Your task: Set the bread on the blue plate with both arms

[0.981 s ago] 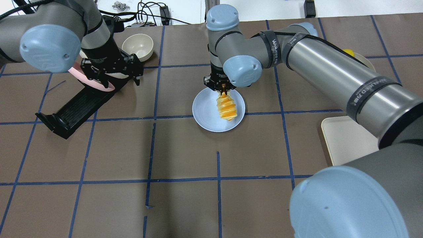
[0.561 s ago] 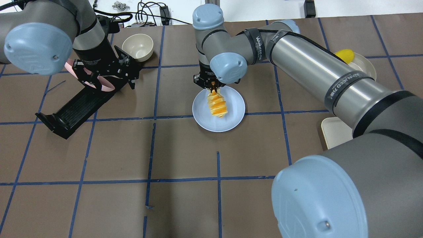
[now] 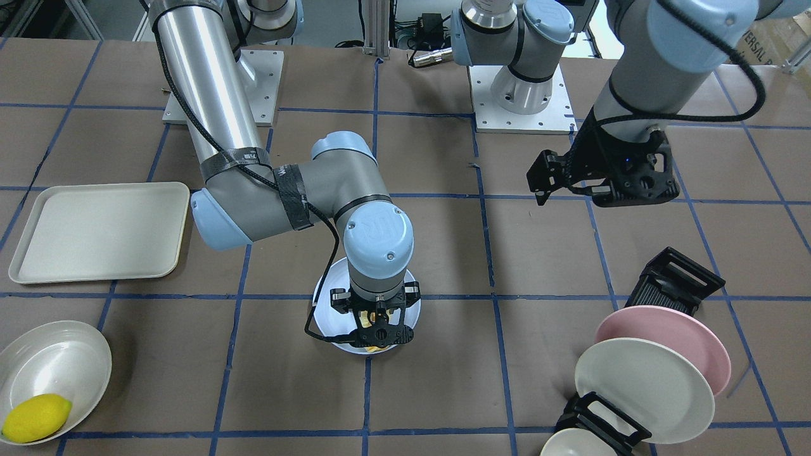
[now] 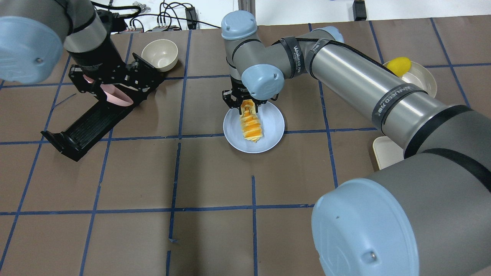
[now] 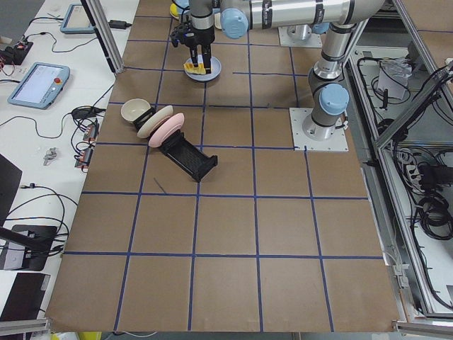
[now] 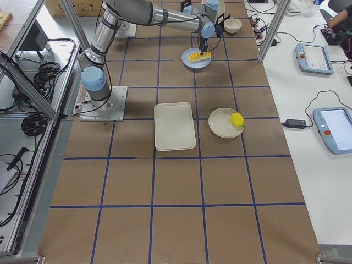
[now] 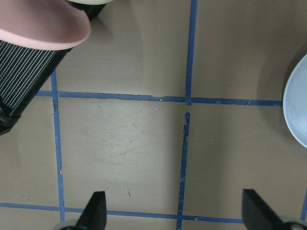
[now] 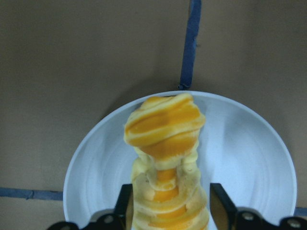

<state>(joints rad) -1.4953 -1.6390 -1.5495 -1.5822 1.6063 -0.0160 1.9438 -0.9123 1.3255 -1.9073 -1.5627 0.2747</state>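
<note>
The bread point(image 4: 252, 125), striped orange and cream, lies on the blue plate point(image 4: 273, 123) near the table's middle. Its far end is between the fingers of my right gripper point(image 4: 247, 106). The right gripper is open, with its fingers spread on either side of the loaf. In the right wrist view the bread point(image 8: 165, 129) runs from between the fingers out over the plate point(image 8: 249, 163). From the front, the right gripper point(image 3: 378, 330) hides most of the bread. My left gripper point(image 4: 115, 85) hovers open and empty above the dish rack; its wrist view shows bare table and the plate's edge point(image 7: 297, 110).
A black dish rack point(image 4: 86, 124) at the left holds a pink plate point(image 3: 675, 339) and a cream plate point(image 3: 640, 386). A cream bowl point(image 4: 160, 53) stands behind it. A lemon point(image 4: 399, 65) sits in a cream dish at far right. A cream tray point(image 3: 98, 231) lies near the right arm's side.
My right gripper shifted left, lowered the bread onto the blue plate and opened its fingers. My left arm drew back to the left over the rack.
</note>
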